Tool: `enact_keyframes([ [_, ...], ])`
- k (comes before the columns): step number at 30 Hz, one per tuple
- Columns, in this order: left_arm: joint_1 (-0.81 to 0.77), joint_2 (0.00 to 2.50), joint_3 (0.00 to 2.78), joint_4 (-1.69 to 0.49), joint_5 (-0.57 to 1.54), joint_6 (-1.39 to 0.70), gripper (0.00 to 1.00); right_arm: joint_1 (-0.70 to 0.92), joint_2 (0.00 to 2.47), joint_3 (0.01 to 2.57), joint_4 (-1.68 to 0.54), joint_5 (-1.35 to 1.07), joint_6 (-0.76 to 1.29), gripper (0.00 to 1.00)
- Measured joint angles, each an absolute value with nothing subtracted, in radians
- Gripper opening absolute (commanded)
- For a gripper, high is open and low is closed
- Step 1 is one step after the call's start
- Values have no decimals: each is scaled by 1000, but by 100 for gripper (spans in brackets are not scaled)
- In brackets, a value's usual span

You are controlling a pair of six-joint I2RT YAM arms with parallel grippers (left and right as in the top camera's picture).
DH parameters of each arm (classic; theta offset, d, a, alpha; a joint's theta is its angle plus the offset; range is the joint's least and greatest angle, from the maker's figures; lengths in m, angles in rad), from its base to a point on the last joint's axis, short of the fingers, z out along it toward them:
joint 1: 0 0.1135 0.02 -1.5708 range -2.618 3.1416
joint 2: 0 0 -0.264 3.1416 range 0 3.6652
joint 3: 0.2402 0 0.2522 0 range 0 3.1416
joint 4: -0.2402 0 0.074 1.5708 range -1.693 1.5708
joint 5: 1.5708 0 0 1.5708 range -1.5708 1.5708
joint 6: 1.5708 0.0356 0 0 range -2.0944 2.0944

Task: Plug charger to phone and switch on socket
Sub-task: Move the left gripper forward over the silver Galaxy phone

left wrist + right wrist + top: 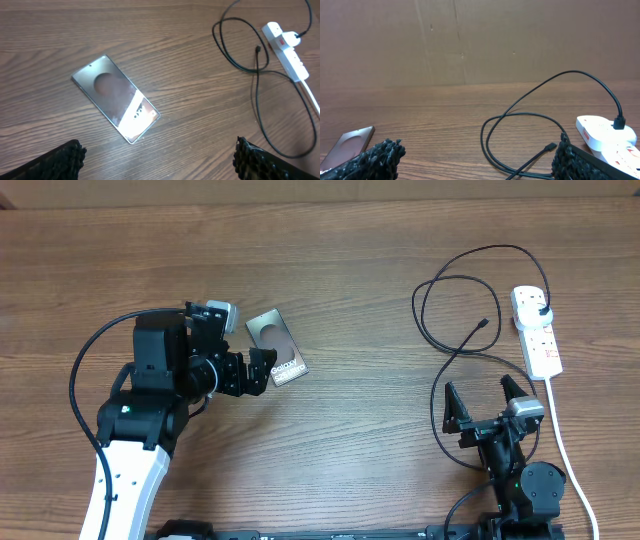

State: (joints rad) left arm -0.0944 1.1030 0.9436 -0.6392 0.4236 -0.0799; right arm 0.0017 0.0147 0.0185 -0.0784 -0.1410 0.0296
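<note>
The phone (279,347) lies flat on the table left of centre, lettering at its near end; it also shows in the left wrist view (115,97) and at the right wrist view's left edge (347,142). My left gripper (262,370) is open and empty, just left of and over the phone's near end. The black charger cable (450,340) loops on the right; its plug (541,310) sits in the white socket strip (537,330). The connector tip (485,323) lies free on the table (550,147). My right gripper (482,402) is open and empty, near the cable's near loop.
The socket's thick white cord (565,440) runs toward the near right edge, beside my right arm. A brown cardboard wall (470,40) stands at the table's far side.
</note>
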Motion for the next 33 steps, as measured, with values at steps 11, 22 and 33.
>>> enact_keyframes([
  [11, -171, 1124, 1036, -737, 216, -262, 100, 2, 15, 19, -78, -141, 29, 100],
  [22, -256, 1402, 1383, -930, 4, -514, 100, 2, 15, 19, -78, -141, 30, 100],
  [33, -256, 1760, 1777, -1149, -16, -570, 100, 2, 15, 19, -78, -141, 30, 100],
])
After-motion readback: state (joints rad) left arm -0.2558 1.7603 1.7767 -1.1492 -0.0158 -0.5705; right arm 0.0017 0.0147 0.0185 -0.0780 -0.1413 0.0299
